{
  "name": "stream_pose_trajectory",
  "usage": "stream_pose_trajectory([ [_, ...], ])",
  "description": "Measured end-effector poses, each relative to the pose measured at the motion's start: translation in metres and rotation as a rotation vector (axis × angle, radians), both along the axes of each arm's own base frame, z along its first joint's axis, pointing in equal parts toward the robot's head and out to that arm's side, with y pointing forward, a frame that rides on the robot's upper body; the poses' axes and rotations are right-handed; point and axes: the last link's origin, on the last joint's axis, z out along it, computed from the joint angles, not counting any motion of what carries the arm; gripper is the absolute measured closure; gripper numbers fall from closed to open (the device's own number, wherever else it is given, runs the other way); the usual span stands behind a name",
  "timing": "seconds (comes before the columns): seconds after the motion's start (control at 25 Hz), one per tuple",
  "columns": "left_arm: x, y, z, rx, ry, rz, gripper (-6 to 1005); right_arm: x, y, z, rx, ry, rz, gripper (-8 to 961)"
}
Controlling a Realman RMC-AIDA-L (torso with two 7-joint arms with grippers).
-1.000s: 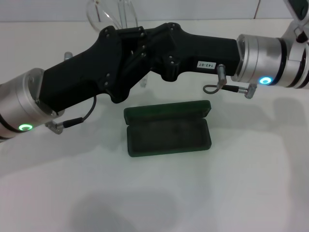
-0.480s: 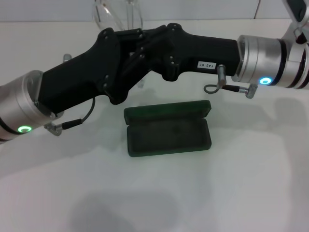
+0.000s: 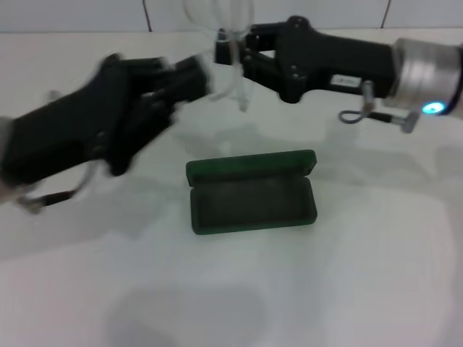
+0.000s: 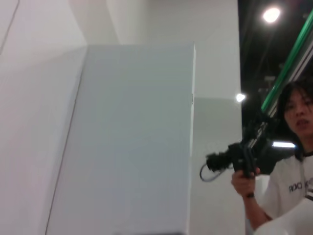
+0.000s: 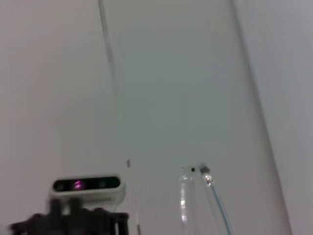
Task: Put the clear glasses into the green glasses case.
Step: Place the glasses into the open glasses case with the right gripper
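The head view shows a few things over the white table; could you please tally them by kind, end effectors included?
Clear glasses: 1 — the clear glasses, held up at the right end effector.
Green cases: 1 — the green glasses case, open on the table.
End effectors: 2 — right, and left end effector.
Total: 4

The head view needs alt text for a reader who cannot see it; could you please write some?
A green glasses case lies open and empty on a white table. Behind and above it, the right gripper holds the clear glasses aloft, while the motion-blurred left gripper is close beside them.
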Motion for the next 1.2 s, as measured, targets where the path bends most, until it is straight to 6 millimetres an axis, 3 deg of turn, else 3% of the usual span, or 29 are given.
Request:
stream_pose_trajectory([
  [0.36, -0.057, -0.025, 0.052, 0.021, 0.156, 0.084, 941, 0.0, -0.024, 0.061, -0.029, -0.302, 0.126, 835],
  [0.56, -0.064, -0.043, 0.064, 0.044, 0.193, 0.067, 940, -0.015, -0.034, 0.067, -0.079, -0.602, 0.1, 834],
  [0.68, -0.065, -0.045, 0.066, 0.057, 0.19, 0.065, 940, -0.028, -0.034, 0.054, -0.124, -0.761, 0.092, 834],
  [0.84, -0.066, -0.045, 0.064, 0.065, 0.184, 0.074, 939, -0.043, -0.028, 0.015, -0.198, -0.966, 0.122, 834],
  [0.88, -0.065, -0.045, 0.063, 0.066, 0.184, 0.074, 939, -0.05, -0.023, -0.003, -0.203, -1.063, 0.134, 834],
  [1.2, -0.065, -0.045, 0.061, 0.074, 0.183, 0.07, 937, -0.073, -0.015, -0.046, -0.135, -1.349, 0.199, 834],
])
